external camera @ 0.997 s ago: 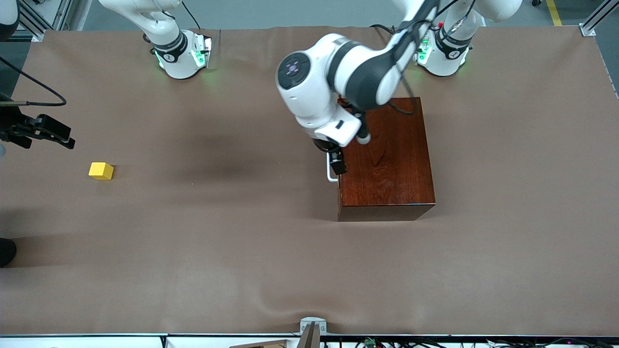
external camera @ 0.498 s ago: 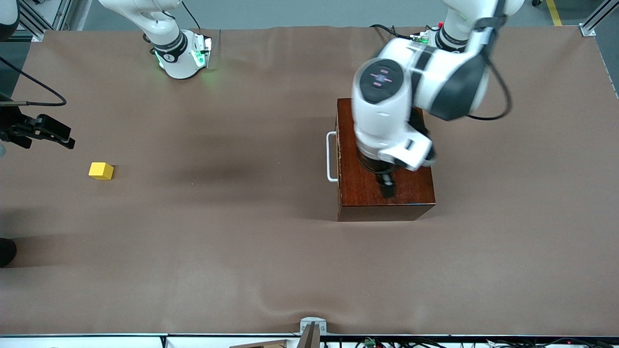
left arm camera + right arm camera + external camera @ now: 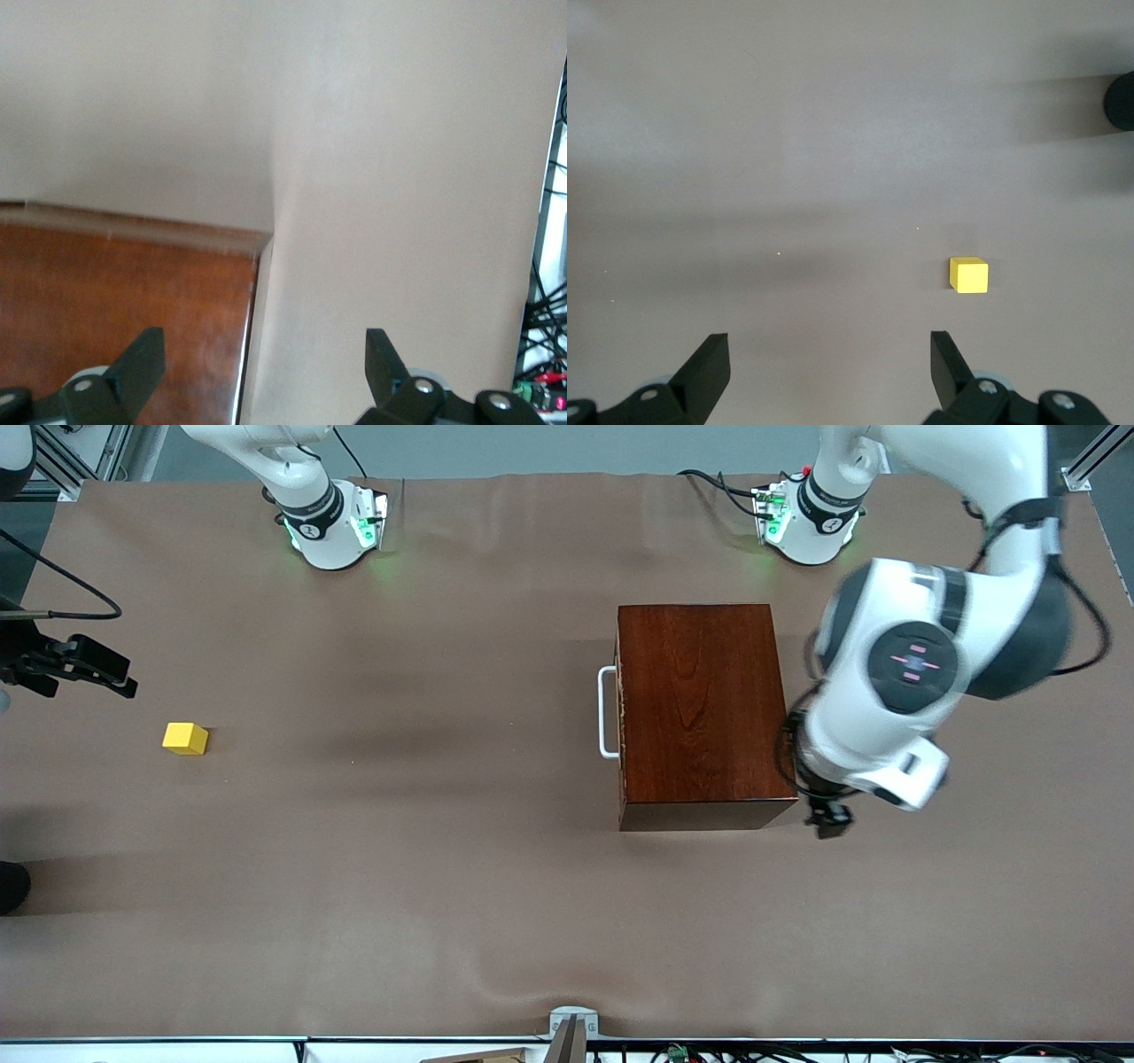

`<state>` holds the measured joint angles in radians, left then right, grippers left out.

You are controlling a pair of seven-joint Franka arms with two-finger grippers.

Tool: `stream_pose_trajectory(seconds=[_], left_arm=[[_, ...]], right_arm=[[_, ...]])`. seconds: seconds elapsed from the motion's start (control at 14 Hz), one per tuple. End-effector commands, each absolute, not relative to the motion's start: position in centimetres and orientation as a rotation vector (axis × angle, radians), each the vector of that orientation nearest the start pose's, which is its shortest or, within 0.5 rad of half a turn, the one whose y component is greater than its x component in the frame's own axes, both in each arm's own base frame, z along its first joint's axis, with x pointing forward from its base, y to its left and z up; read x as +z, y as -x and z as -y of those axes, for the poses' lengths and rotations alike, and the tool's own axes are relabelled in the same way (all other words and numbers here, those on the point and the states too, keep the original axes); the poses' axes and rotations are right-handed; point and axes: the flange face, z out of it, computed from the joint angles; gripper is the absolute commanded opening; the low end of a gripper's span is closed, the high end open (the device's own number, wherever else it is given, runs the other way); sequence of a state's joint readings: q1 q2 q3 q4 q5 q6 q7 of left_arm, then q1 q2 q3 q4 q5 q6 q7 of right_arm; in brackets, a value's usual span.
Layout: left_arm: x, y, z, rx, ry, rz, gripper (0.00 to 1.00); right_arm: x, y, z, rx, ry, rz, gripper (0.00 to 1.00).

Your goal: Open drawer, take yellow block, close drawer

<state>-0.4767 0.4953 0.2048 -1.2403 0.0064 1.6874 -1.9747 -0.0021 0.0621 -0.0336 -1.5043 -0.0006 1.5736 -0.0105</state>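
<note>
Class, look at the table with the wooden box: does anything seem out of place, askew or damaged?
Nothing stands out. The drawer sits shut and square in the wooden box, and the yellow block rests flat on the table toward the right arm's end. Nothing is spilled or damaged.

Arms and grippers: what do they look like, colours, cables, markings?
Both arms are glossy white with dark grey joint bands; their bases glow green. The left arm has a round black cap with pink marks and black cables along it. The left gripper and right gripper have black wedge-shaped fingers with silver screws.
</note>
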Motion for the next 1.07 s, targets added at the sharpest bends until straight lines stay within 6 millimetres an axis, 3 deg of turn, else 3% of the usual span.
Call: stream_pose_trajectory(seconds=[0.0,0.21,0.64,1.0], left_arm=[[49.6,-65.2,18.1,0.02,-2.224,-2.314,1.0],[50.4,-64.6,14.1,-0.042,-2.301,-2.226,1.0],[50.6,-61.9,8.4,-0.158,-2.499,-1.966,1.0],[52.8,-58.6,0.6,-0.213,-2.608,-1.658,1.0]], right_arm=[[62.5,-57.1,2.1,-0.017,3.15,-0.051,1.0],[62.4,-57.2,2.1,-0.014,3.143,-0.051,1.0],[62.0,-57.2,2.1,0.0,3.136,-0.058,1.0],[62.0,-57.2,1.8,0.003,3.132,-0.178,1.0]])
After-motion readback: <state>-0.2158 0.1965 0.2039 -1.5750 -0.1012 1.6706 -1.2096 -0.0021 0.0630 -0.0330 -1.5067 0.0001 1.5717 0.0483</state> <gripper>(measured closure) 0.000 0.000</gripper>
